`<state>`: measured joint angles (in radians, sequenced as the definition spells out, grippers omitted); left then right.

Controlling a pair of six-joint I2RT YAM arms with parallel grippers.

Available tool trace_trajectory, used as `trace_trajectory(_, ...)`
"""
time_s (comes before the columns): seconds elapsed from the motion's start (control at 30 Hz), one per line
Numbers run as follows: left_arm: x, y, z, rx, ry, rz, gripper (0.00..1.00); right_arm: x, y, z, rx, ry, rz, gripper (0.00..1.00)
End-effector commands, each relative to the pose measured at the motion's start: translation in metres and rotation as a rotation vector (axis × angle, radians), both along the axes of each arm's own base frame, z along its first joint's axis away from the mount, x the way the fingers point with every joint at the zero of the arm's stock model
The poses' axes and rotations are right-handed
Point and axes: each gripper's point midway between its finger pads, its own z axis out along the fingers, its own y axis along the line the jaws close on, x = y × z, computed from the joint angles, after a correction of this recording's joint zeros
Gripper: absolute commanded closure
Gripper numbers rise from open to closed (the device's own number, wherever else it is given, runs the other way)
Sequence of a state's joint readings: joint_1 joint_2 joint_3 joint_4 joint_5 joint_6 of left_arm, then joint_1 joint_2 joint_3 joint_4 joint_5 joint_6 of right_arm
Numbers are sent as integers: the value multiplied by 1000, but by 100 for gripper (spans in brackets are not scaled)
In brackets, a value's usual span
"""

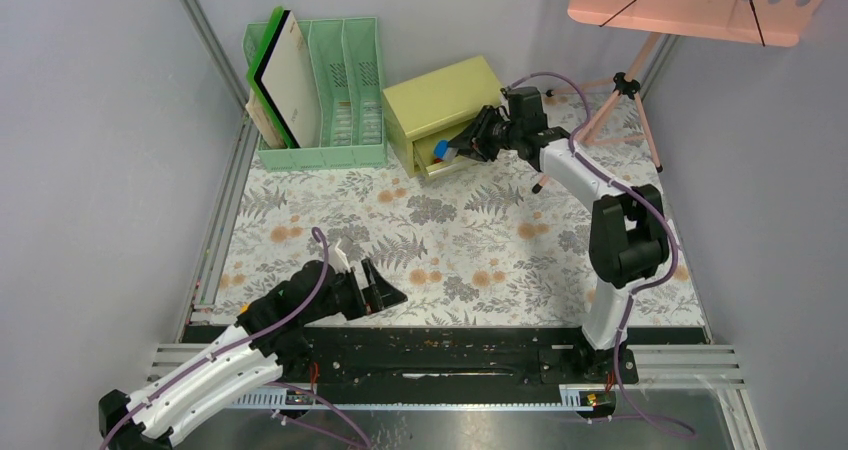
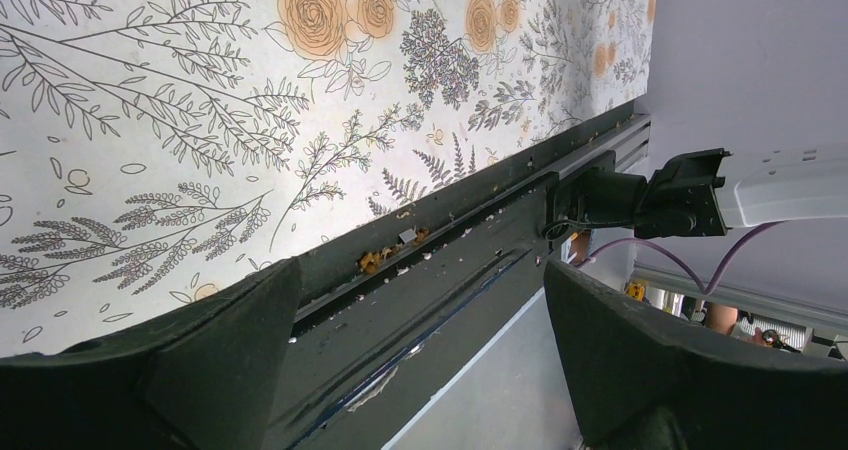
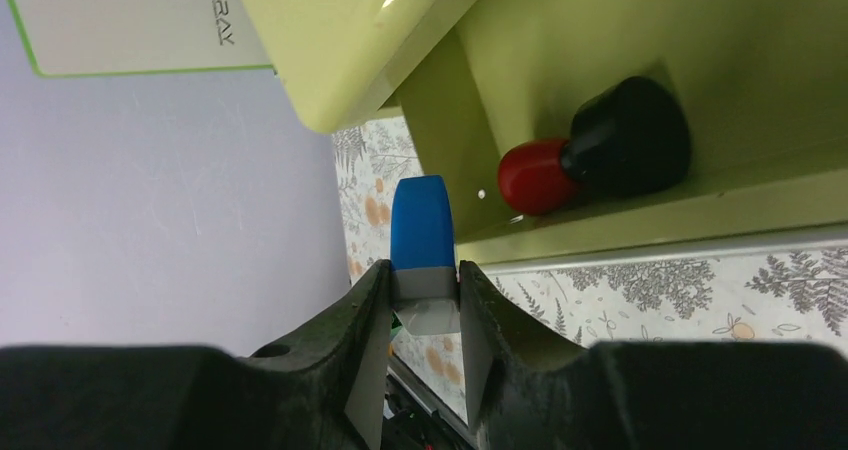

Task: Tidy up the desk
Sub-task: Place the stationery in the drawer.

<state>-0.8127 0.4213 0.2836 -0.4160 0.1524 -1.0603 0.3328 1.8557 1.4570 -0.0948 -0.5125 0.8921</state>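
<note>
The desk [image 1: 470,235] has a pale cover with grey ferns and orange flowers. My right gripper [image 1: 458,148] is shut on a small blue and grey eraser [image 1: 441,149], held at the open drawer of the yellow-green drawer chest [image 1: 440,105]. In the right wrist view the eraser [image 3: 423,250] sits between my fingers [image 3: 368,330], just outside the drawer [image 3: 620,220]. A red and black object [image 3: 600,155] lies inside the drawer. My left gripper [image 1: 385,292] is open and empty, low over the desk's near edge; the left wrist view shows its fingers [image 2: 230,360] apart over the black rail [image 2: 440,270].
A green file rack [image 1: 325,90] with a white board and papers stands at the back left. A pink perforated board on a tripod [image 1: 690,5] stands at the back right. Grey walls close in both sides.
</note>
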Motion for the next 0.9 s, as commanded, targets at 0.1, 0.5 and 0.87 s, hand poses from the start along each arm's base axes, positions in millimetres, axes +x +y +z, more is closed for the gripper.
trace_trajectory(0.1, 3, 2, 10, 1, -48, 3, 6, 29, -8, 2, -25, -31, -61, 76)
trace_trajectory(0.5, 3, 7, 10, -1, -55, 26, 7, 20, -23, 21, -67, -117, -71, 14)
trace_trajectory(0.87, 13, 23, 16, 136, -108, 46, 7, -17, -26, 19, -21, -108, -34, 20)
